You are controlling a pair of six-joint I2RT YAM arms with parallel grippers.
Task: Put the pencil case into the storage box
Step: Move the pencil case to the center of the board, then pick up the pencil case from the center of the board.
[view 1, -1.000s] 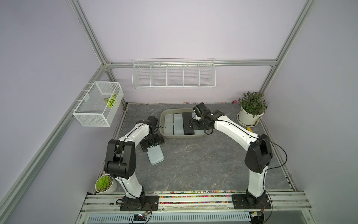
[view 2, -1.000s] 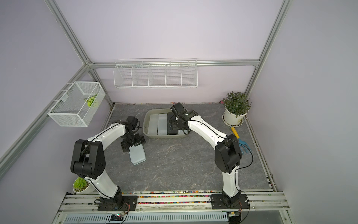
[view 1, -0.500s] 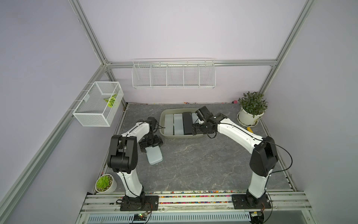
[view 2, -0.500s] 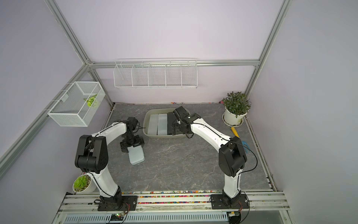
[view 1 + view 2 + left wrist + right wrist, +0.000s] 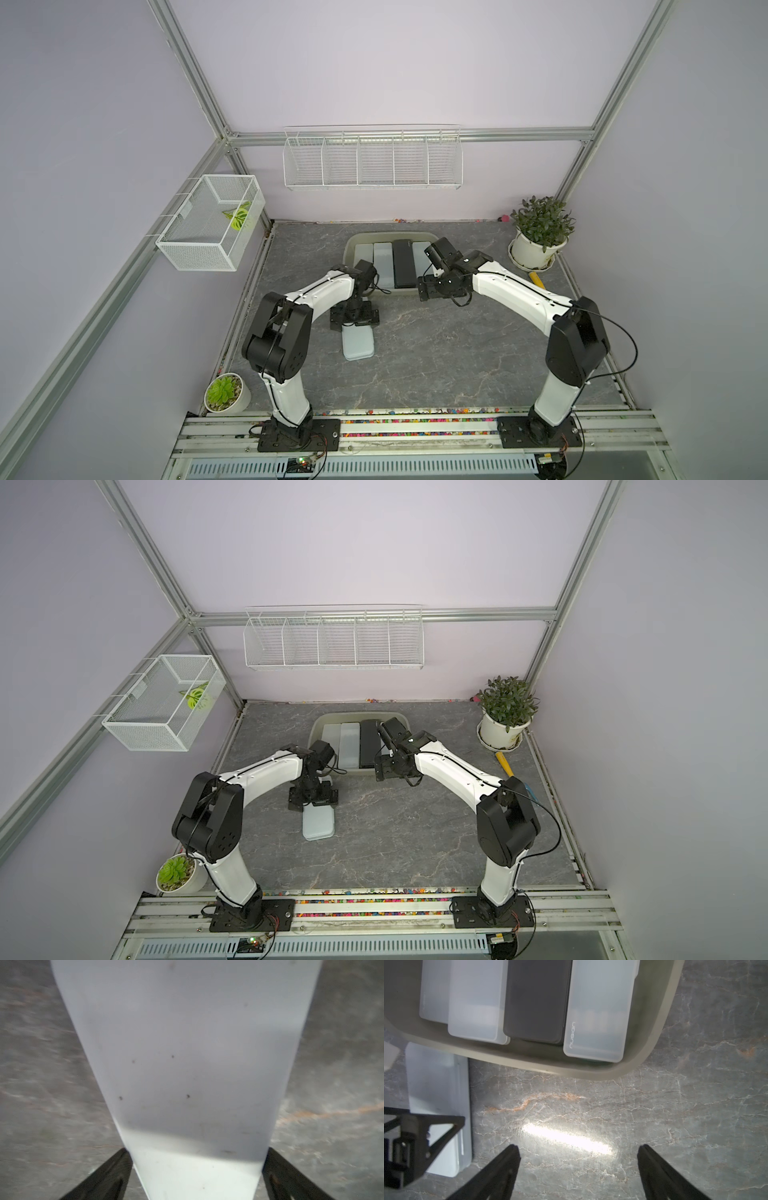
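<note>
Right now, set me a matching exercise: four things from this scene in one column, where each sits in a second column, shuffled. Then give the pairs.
Things
1. black pencil case
2. lone pale pencil case
3. right gripper
4. green leaf

Places
A. in the wire-mesh basket on the wall
B. open, above bare table beside the storage box
C. outside the storage box, flanked by the left gripper
D. inside the storage box, pale cases on both sides

Pairs: 1-D, 2-C, 3-B, 4-A
</note>
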